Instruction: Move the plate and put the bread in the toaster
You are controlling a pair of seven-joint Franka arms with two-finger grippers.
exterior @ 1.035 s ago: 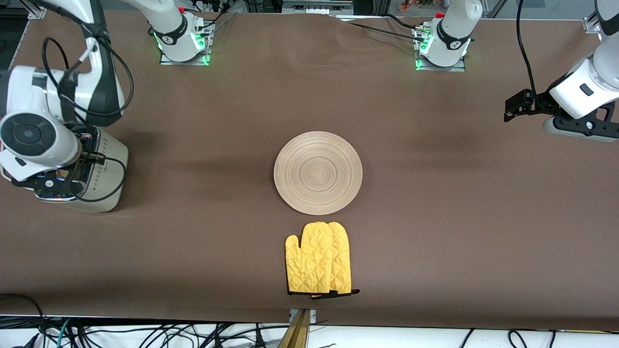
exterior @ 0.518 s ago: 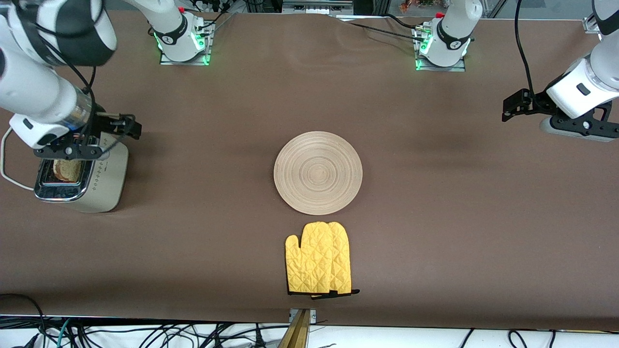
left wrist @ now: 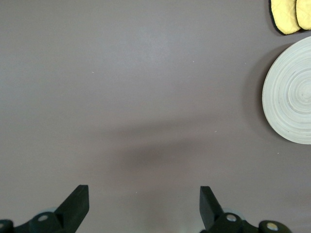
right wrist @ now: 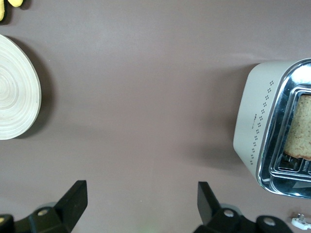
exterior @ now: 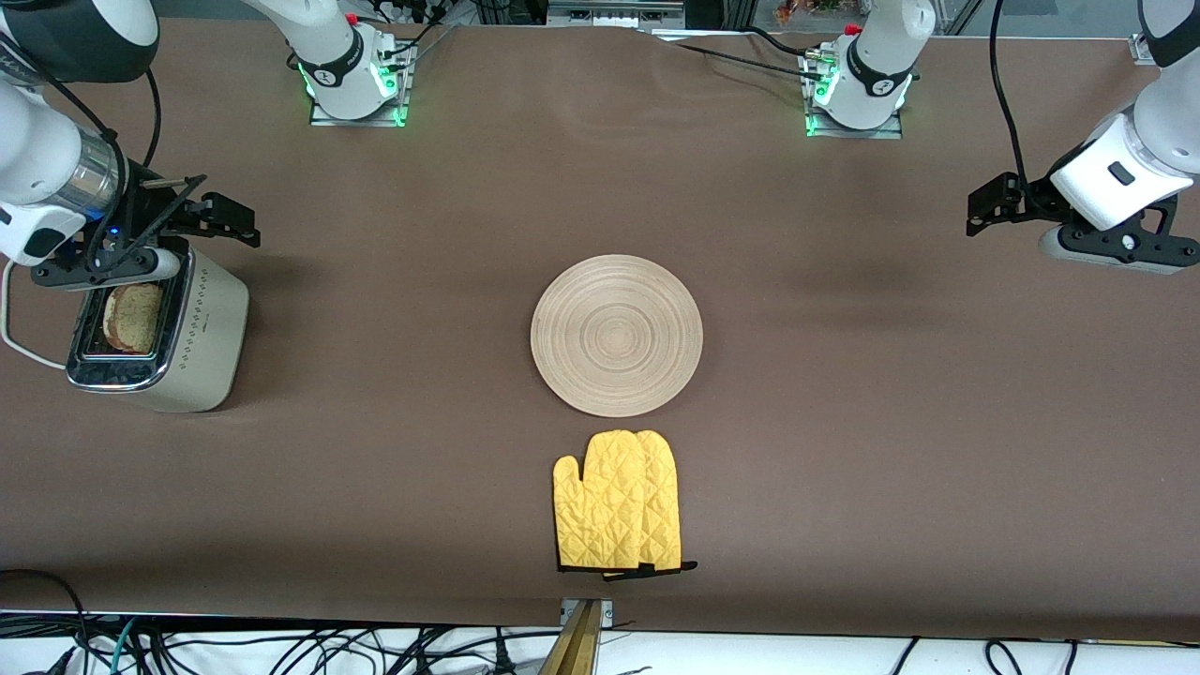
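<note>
The light-wood plate [exterior: 616,335] lies at the table's middle; it also shows in the left wrist view [left wrist: 290,94] and the right wrist view [right wrist: 17,94]. The bread [exterior: 132,317] stands in a slot of the cream toaster [exterior: 155,337] at the right arm's end, and shows in the right wrist view [right wrist: 299,127] inside the toaster [right wrist: 265,124]. My right gripper [exterior: 225,216] is open and empty, up beside the toaster's top [right wrist: 141,201]. My left gripper [exterior: 989,202] is open and empty over bare table at the left arm's end [left wrist: 144,201].
A yellow oven mitt [exterior: 617,501] lies nearer the front camera than the plate, close to the table's front edge. The toaster's white cord [exterior: 19,347] loops at the table's end. The arms' bases stand along the edge farthest from the camera.
My right arm has risen off the toaster and drawn back, uncovering the bread in the slot. My left gripper has barely moved in the front view.
</note>
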